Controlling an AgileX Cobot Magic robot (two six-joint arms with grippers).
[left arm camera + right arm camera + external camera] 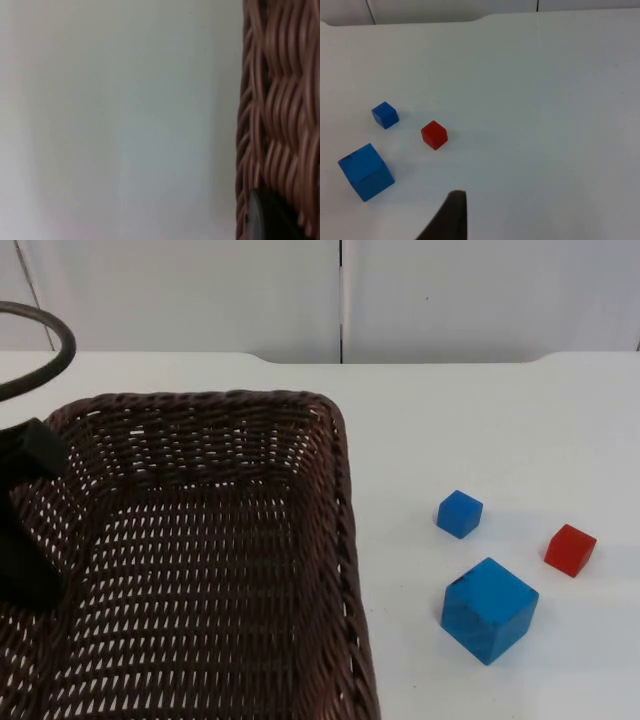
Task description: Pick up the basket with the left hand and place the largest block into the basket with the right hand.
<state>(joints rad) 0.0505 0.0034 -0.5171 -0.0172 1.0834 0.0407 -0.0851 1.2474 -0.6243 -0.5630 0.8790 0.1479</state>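
Basket [200, 570] of dark brown wicker, open weave, cut off at picture's lower and left edges; at about desk level, left of the blocks. Left gripper [30, 530] at its left wall; fingers closed on it. Large blue block [489, 609] on white desk [480, 430], corner-on. Small blue block [459, 514] and red block [570, 549] close behind. Right gripper [451, 220] hovering near the blocks, one fingertip visible, fingers' state unclear.

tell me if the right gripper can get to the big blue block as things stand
Probably yes. The big blue block sits alone on the table, apart from the small blue block and red block, with the basket off to its side.
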